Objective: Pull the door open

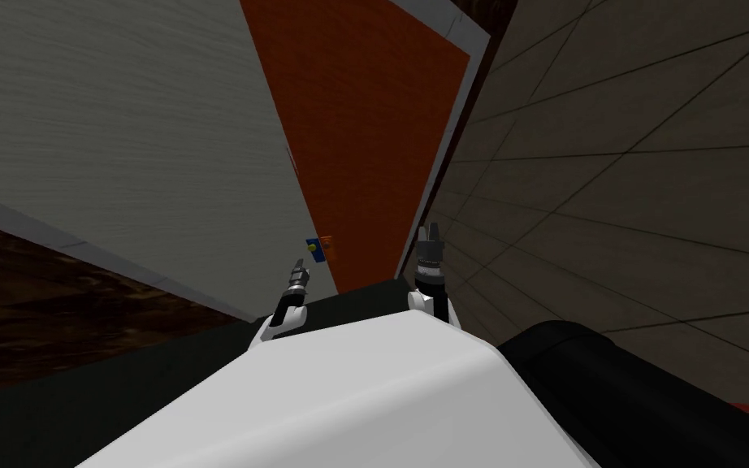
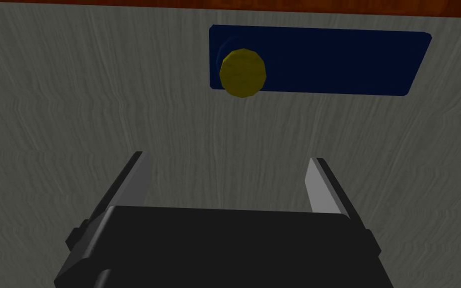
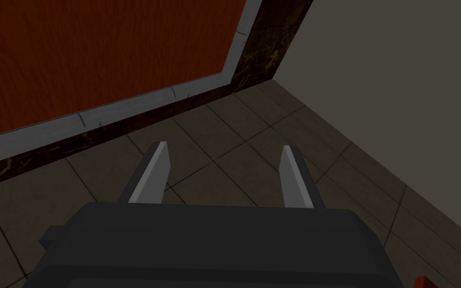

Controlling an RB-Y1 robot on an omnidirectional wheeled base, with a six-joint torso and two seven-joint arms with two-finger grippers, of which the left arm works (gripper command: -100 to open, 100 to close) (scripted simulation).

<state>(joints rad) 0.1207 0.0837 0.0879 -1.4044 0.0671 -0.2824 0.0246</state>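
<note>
Two claws, nearest item: both sets of thin light grey blade fingers stand spread, nothing between them.
Left claw (image 2: pixel 228 159): pointed square at the door face, short of the handle and not touching it.
Right claw (image 3: pixel 224 146): held to the robot's right, aimed down at the dark tiled floor (image 3: pixel 234 125), idle.
Task's thing, handle: small round yellow faceted knob (image 2: pixel 242 72), straight ahead of the left fingertips and near their midline, apart from them.
Backing: dark blue rectangular plate (image 2: pixel 334 62), flat on the door, with the knob at one end.
Door: grey panel with a wood-grain texture (image 2: pixel 74 100); the plate sits close to the edge where it meets the reddish part.
Adjoining surface: reddish-brown wood-grained panel (image 3: pixel 99 50) edged with a light grey strip (image 3: pixel 99 117) and a dark marbled band where it meets the floor.
Step in hand (judged): reach and grasp; the pull has not begun.
Doing it well (judged): advance the left claw straight on so that one finger passes each side of the knob, then press in only once the fingers are well past its widest part; the rounded, faceted shape may let thin blades slip off a shallow hold.
Pull (judged): draw back along the door's swing and not in a straight line; the hinges are likely at the edge away from the knob.
Clearance (judged): keep the right arm out of the door's path.
Brands, labels, writing: none legible on the plate, knob, door or claws.
</note>
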